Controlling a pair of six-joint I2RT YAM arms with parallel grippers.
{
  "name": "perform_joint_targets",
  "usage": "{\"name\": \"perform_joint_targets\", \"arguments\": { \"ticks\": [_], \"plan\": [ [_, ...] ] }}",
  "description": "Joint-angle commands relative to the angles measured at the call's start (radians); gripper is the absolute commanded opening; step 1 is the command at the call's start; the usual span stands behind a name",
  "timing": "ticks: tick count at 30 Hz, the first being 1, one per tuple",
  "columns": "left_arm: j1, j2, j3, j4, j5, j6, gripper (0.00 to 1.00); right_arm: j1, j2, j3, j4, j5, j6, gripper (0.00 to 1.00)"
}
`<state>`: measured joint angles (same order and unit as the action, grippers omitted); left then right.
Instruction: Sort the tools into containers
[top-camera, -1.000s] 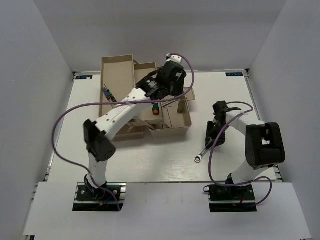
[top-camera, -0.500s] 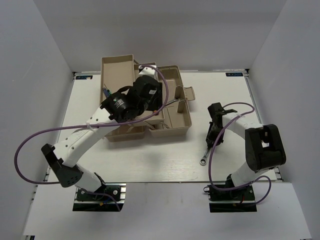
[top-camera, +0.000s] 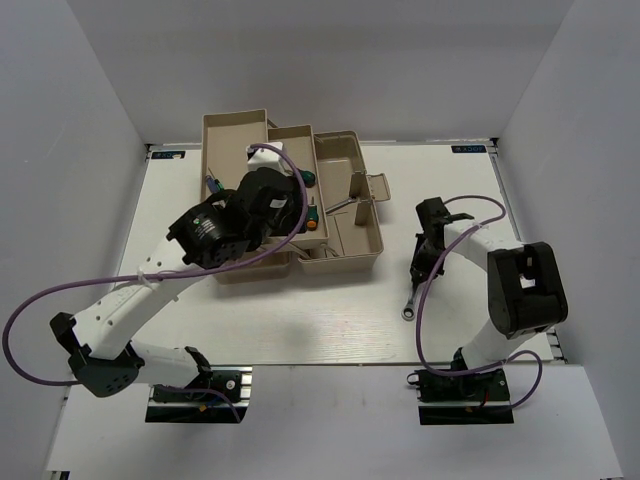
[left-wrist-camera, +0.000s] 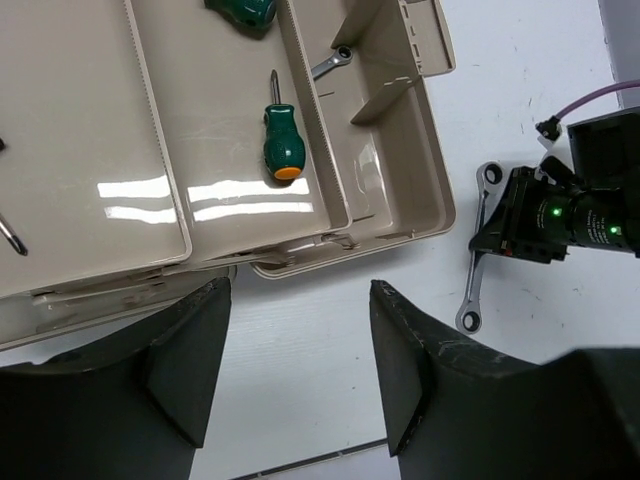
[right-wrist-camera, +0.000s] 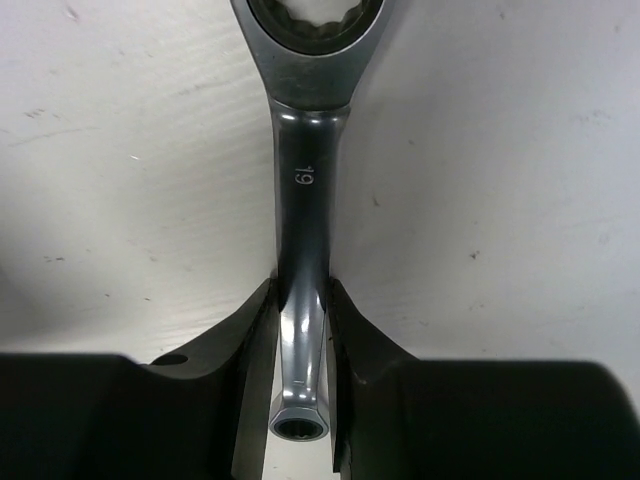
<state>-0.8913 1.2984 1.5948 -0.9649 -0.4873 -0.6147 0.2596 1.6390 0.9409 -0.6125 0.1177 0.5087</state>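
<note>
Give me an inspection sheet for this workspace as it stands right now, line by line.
Surface: white table, faint scuffs.
Job's things: toolbox open; two green screwdrivers in its middle tray; short wrench in the right compartment; thin tools in the left tray; long wrench flat on the table.
Clutter: nothing seen.
End effectors: left end effector open and empty above the toolbox's near edge; right end effector shut on the long wrench's shaft.
Cables: purple cables loop from both arms; the left one reaches out beyond the table's left edge.
Surroundings: white walls on three sides.
</note>
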Motion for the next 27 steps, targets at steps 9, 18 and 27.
{"name": "perform_joint_targets", "arguments": {
  "ticks": [9,18,27],
  "plan": [
    [-0.014,-0.016,-0.042,0.046,-0.016,-0.014,0.68,-0.037,-0.149,0.015,0.083,-0.165,-0.091,0.0],
    [-0.014,-0.045,-0.062,0.055,-0.059,-0.005,0.68,-0.037,-0.277,0.15,0.013,-0.242,-0.188,0.0],
    [0.009,-0.085,-0.104,-0.014,-0.195,-0.082,0.68,0.007,-0.113,0.579,0.0,-0.558,-0.237,0.0]
  ]
}}
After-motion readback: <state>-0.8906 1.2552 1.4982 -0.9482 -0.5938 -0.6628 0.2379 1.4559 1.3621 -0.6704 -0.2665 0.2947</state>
